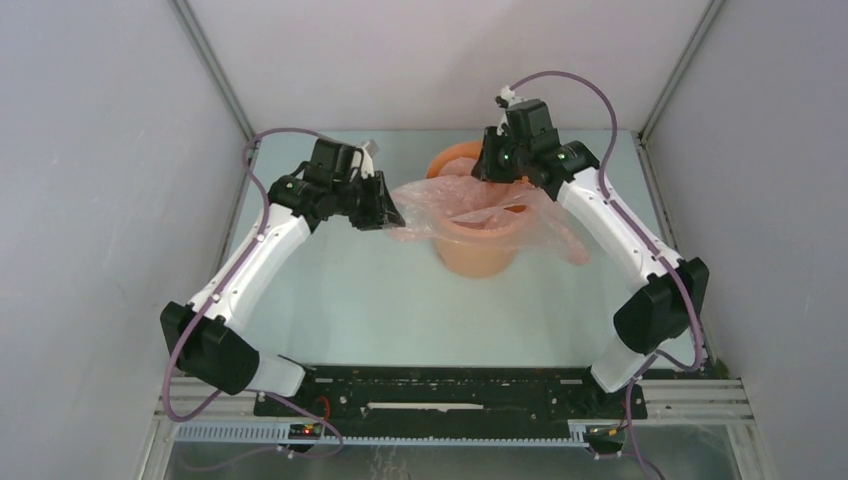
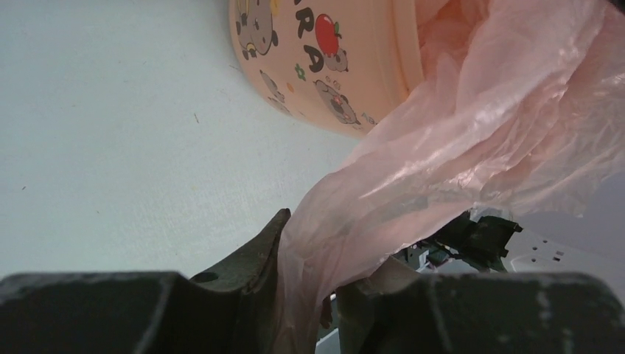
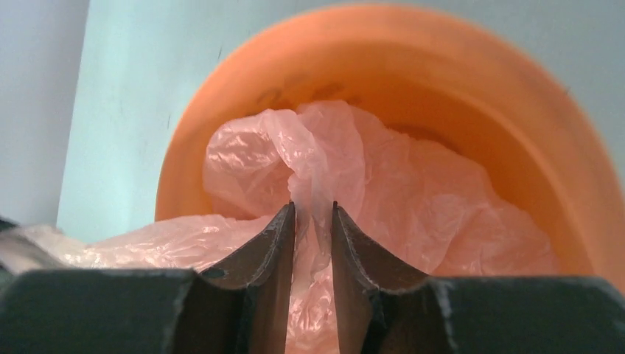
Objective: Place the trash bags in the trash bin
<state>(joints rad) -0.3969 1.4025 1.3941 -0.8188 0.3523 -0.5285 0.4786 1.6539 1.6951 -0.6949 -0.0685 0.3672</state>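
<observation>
Pincers first, from above: our left pincer [image 1: 385, 212] clenched the left edge of the trash bag [image 1: 470, 205], and our right pincer [image 1: 495, 170] pinched film over the trash bin [image 1: 475, 250] on the tabletop [image 1: 400, 300]. The bag draped across the rim, partly inside.

From the left wrist, bunched film ran between the fingers, beside the bin's cartoon-printed wall.

From the right wrist, film was nipped above the bin's mouth.

We judged it best to carry the left edge over the rim and push down before letting go.
</observation>
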